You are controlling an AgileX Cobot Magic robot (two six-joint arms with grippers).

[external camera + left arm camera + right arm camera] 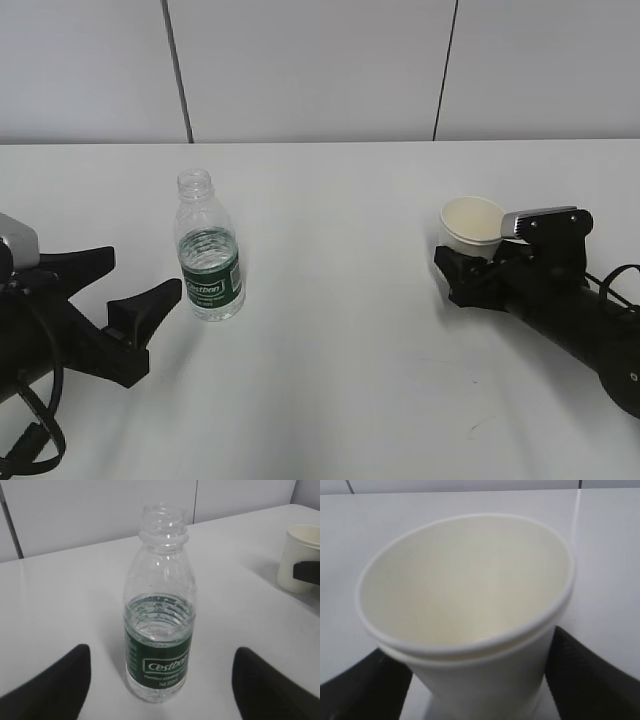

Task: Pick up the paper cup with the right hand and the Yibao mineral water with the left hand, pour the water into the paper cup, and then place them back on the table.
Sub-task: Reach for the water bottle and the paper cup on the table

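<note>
The Yibao mineral water bottle stands upright and capless on the white table, about half full, with a dark green label. My left gripper is open just left of it, apart from it. In the left wrist view the bottle stands between and slightly beyond the spread fingers of the left gripper. The cream paper cup sits between the fingers of my right gripper. In the right wrist view the cup is empty, and the right gripper is just starting to close on both its sides below the rim.
A grey panelled wall runs behind the table's far edge. A small dark scuff marks the table near the front right. The cup also shows at the right edge of the left wrist view.
</note>
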